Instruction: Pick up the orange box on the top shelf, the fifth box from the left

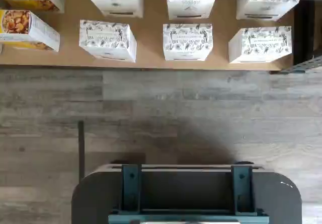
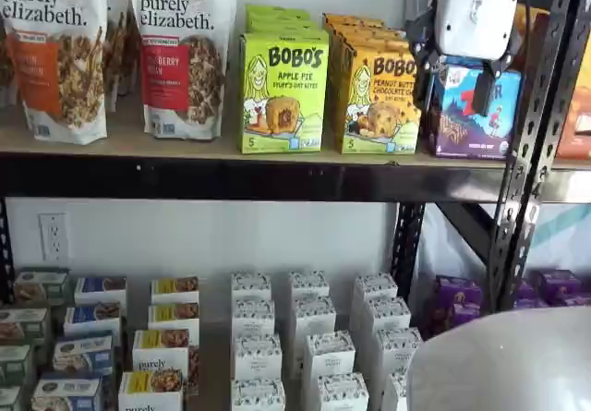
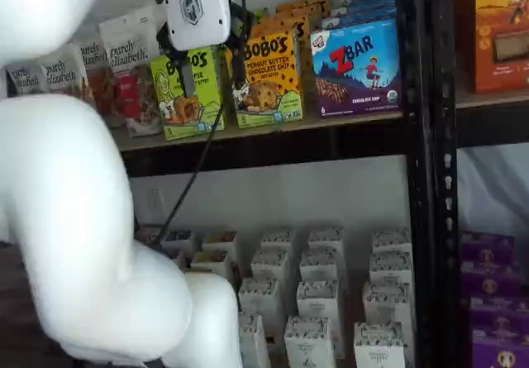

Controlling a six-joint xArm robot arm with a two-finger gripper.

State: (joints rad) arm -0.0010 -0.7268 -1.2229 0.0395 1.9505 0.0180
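A: Where do we find the orange box [image 2: 380, 100]?

B: It stands upright on the top shelf [image 2: 212, 176], at the front of a row of like cartons. At its 9 o'clock sits the lime-green Apple Pie box [image 2: 283, 92], just beside it; at its 3 o'clock, the blue ZBar box [image 2: 473, 115]. In one shelf view its face reads plainly, girl and oat bar showing.

A: And the gripper [image 3: 212, 77]?

B: We see its white body hanging in front of the shelf with two black fingers [image 3: 188, 78] pointing down. In a shelf view a gap plainly shows between them, so we read the jaws as parted, with nothing between them. One finger crosses the green carton's face, the other the orange box's left edge as that camera sees it. We cannot tell from here whether a finger touches cardboard; it may simply hang in front.

A: What else do we show?

B: Granola bags [image 2: 181, 48] at the shelf's 9 o'clock end. On the lower level, small white boxes [image 2: 309, 351] in rows. The wrist view looks down on similar white boxes [image 1: 187, 41] on a tan board [image 1: 151, 48], a grey plank floor [image 1: 176, 108] and the dark mount with teal brackets [image 1: 187, 194].
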